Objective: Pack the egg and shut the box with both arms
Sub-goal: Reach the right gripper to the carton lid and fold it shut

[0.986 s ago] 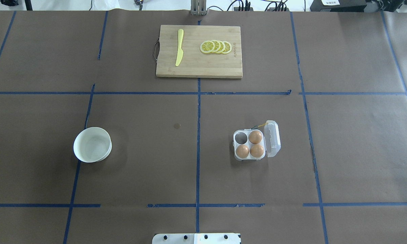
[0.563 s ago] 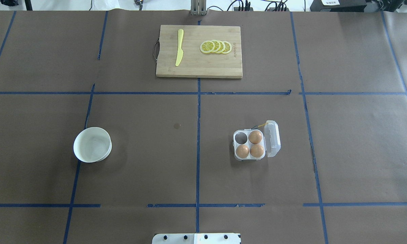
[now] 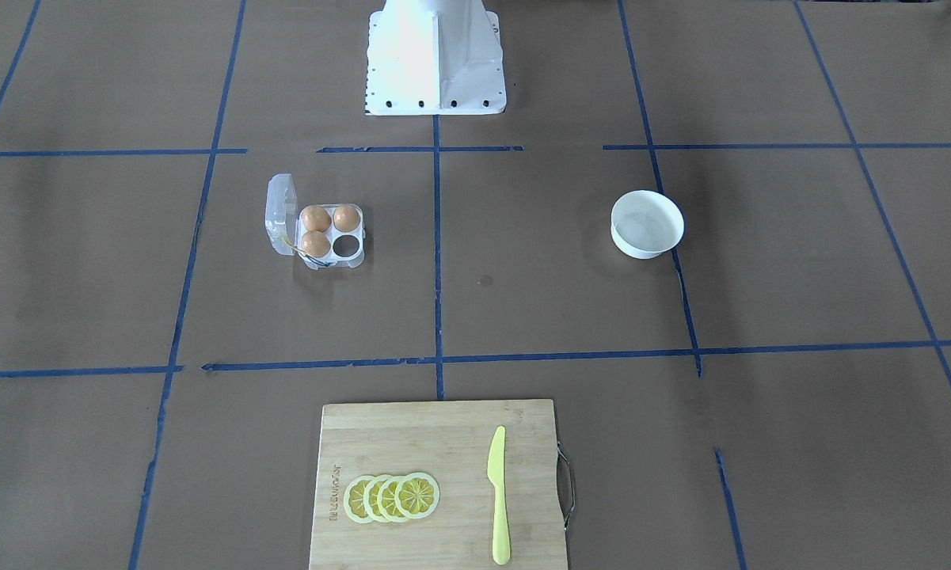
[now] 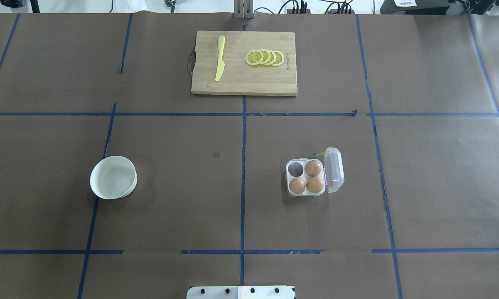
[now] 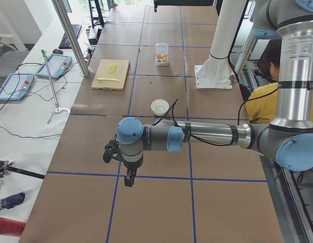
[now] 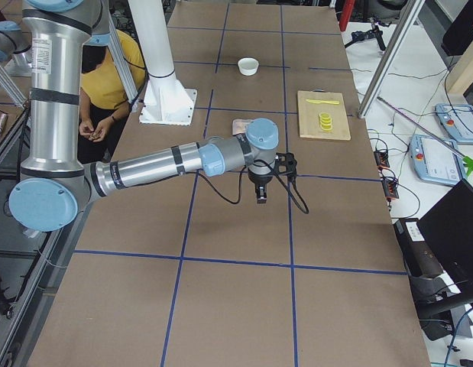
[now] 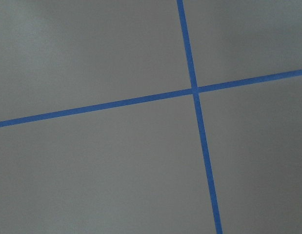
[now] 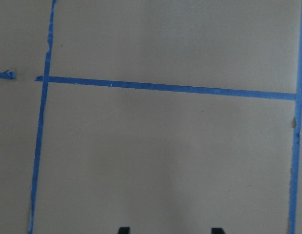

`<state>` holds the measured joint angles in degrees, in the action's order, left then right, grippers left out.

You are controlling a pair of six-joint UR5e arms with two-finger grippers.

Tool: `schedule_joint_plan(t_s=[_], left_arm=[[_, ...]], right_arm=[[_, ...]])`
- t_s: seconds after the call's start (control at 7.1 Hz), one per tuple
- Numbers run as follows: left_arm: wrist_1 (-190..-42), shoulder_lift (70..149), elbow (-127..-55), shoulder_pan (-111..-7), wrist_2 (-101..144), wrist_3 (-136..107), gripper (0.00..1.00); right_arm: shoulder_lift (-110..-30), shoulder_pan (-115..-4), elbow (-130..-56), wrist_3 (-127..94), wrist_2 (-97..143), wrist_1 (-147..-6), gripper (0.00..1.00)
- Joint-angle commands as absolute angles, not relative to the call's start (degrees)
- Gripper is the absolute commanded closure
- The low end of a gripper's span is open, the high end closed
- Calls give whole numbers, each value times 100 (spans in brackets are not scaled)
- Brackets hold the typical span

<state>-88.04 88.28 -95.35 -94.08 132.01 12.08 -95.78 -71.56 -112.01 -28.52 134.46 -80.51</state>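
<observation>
The right gripper (image 8: 169,231) hangs fingers-down over bare brown table paper. Only two dark fingertips (image 8: 122,230) show at the wrist view's lower edge; they stand spread apart with nothing between them. Blue tape lines cross the paper ahead of it.

The left gripper (image 5: 129,178) also points down over bare paper, above a crossing of tape lines. Its wrist camera shows no fingers, but it is spread wide open.

The box (image 4: 296,169) lies well apart from both grippers. It sits inward from the right gripper, toward the table's middle, with its clear lid (image 4: 333,170) standing open on the side nearer that gripper. Three of its four cells each hold an egg (image 4: 313,167); the other two eggs (image 4: 297,184) (image 4: 314,185) fill the row nearest the robot.

A white bowl (image 4: 108,192) stands inward from the left gripper. Farther out, at the table's far edge, a wooden cutting board (image 4: 241,81) carries a yellow knife (image 4: 220,58) and lemon slices (image 4: 265,57).
</observation>
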Motion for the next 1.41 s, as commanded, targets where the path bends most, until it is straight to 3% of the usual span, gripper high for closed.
schedule_joint_plan(t_s=[0.0,0.28,0.56,1.27], left_arm=[[-8815,8877,-9536,-9404,13201,1213,0],[-8815,8903,-9528,-9404,13192,1213,0],[-8815,8903,-9527,-9404,13192,1213,0],[-8815,8886,-9527,-9404,13184,1213,0]], right_arm=[[-9545,-5423,-11276,-5815,12582,-6187,86],[-8706,-3988,-11171,-7542,11362,-5862,100],[-7791,-3158,-10926,-8180,10506,-5932,100],[-7795,-3251,-10951,-8113,10616,-6028,100]])
